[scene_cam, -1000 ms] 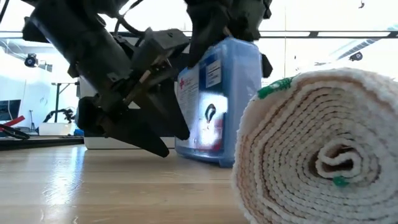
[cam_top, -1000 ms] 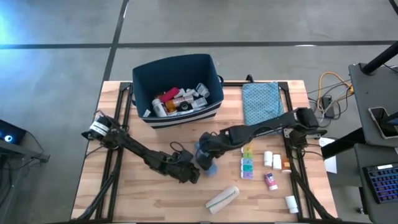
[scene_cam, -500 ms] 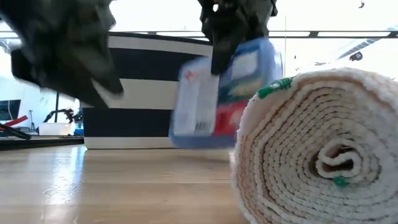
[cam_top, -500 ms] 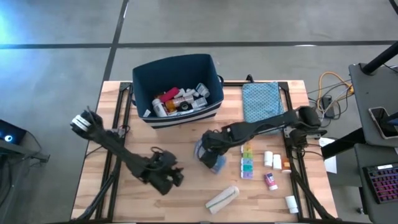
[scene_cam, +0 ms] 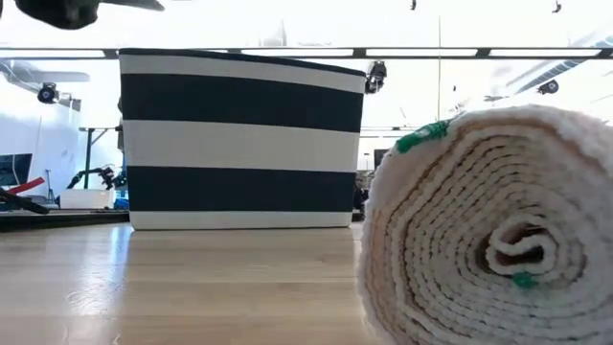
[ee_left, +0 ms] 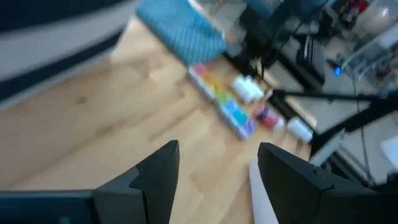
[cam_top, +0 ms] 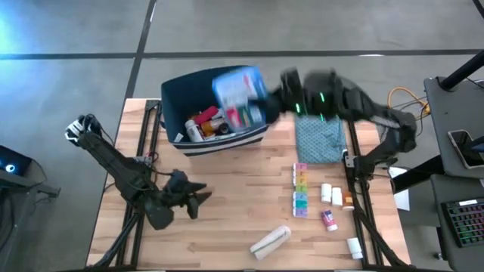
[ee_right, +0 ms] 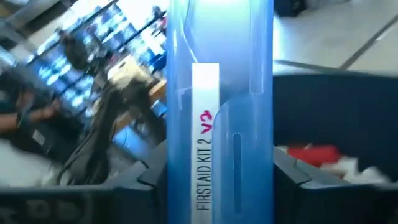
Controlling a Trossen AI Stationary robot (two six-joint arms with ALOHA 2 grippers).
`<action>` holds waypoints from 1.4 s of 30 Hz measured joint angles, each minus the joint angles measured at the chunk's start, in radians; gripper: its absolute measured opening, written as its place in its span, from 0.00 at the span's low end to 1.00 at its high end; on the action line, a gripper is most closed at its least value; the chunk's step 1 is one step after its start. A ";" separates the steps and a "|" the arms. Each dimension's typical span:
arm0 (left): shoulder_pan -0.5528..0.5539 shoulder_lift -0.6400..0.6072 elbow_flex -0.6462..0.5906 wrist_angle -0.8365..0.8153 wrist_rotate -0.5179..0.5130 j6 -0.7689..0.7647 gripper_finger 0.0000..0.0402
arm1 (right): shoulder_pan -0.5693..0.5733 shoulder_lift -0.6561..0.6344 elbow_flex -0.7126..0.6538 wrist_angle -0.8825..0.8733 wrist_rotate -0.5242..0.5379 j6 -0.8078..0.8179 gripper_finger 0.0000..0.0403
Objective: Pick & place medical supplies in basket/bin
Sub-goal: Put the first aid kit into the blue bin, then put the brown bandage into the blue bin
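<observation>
My right gripper [cam_top: 266, 92] is shut on a blue first-aid kit box [cam_top: 238, 87] above the navy bin [cam_top: 175, 83], which holds several white bottles and tubes. In the right wrist view the box's narrow edge [ee_right: 217, 124] stands between my fingers. The bin's striped wall [scene_cam: 239, 144] fills the low view. My left gripper [cam_top: 193, 202] hangs open over the table's near left part, with nothing between its fingers [ee_left: 155, 174]. The beige bandage roll [cam_top: 271, 241] lies on its side near the front edge. My right gripper pinches the box between its two fingers [ee_right: 146, 180], one on each broad face, with the lettered narrow edge [ee_right: 208, 186] facing the wrist. The fingers come from the table's right side. The box is lifted clear and hangs tilted over the bin's opening.
A rainbow pill organizer [cam_top: 301, 193] lies right of centre, with white bottles [cam_top: 331, 194] and small items [cam_top: 328, 219] beside it. A teal patterned pouch [cam_top: 318, 125] lies at the far right. The bandage roll [scene_cam: 479, 230] looms close in the low view.
My right gripper has lifted the blue box off the table's middle and carried it up and toward the far edge, over the bin. My left gripper has drawn away from the box toward the table's left edge and up.
</observation>
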 joint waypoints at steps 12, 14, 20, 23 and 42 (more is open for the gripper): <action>0.000 0.018 -0.001 0.000 -0.061 0.031 0.49 | -0.260 0.360 0.264 -0.195 -0.626 0.067 0.73; 0.000 0.027 0.000 0.001 -0.060 0.030 0.49 | -0.261 0.333 0.315 -0.278 -0.546 0.005 0.76; 0.000 0.042 0.000 0.012 -0.032 0.033 0.49 | -0.152 0.225 0.380 -0.860 -0.155 -0.108 0.79; 0.001 0.042 0.000 0.020 0.039 0.088 0.49 | 0.025 0.178 0.274 -0.963 -0.069 -0.172 0.78; 0.001 0.039 -0.003 0.035 0.165 0.191 0.49 | 0.808 0.322 -0.400 -0.381 -0.093 -0.549 0.82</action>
